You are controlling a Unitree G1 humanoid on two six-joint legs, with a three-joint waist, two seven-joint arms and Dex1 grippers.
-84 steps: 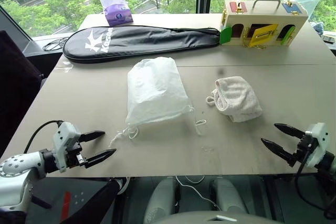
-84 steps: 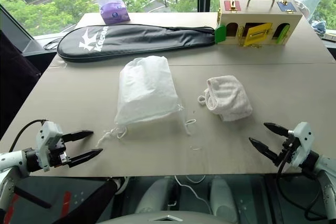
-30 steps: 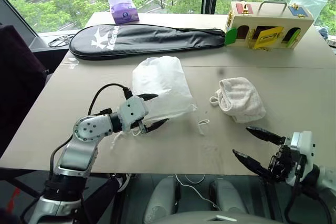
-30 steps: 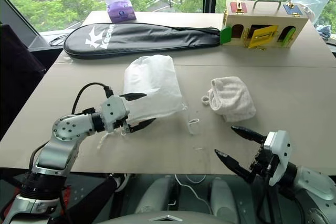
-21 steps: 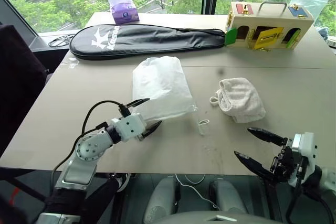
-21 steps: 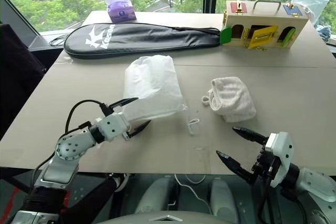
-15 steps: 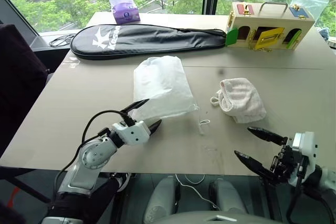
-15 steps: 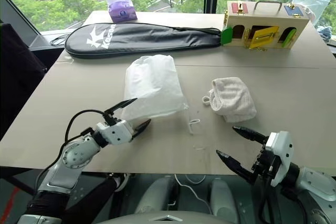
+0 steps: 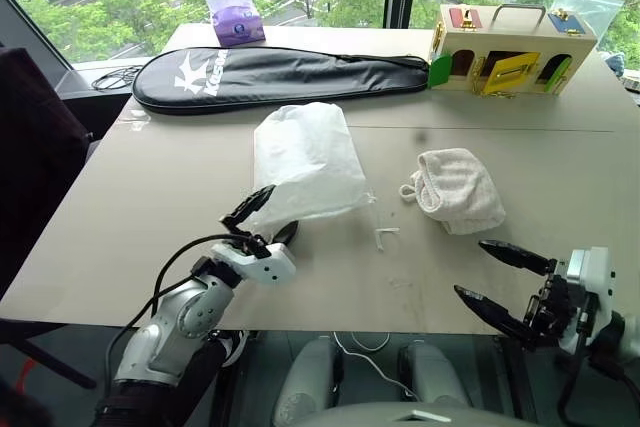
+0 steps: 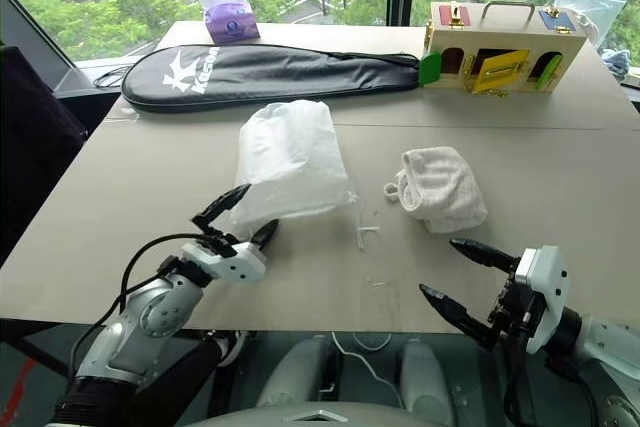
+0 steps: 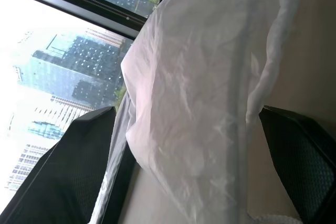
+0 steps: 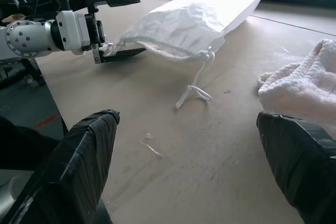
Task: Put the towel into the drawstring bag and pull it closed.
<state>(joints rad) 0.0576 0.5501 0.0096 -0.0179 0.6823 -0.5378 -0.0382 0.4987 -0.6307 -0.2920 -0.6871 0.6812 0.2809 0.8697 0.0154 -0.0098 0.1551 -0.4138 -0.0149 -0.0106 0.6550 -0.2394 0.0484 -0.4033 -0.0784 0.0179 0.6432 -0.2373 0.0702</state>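
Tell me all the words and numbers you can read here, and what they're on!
Black racket cover: white brand lettering beginning with a big "K"; the rest is too blurred to read.
Purple-printed packet: printing too small to read.
Wooden latch box: no words or numbers legible.
Drawstring bag and towel: no writing.

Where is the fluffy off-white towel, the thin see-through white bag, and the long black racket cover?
Fluffy off-white towel [image 9: 460, 190], left eye view, its middle.
Thin see-through white drawstring bag [image 9: 305, 159], left eye view, its body.
Long black racket cover [image 9: 280, 75], left eye view, its wide part.
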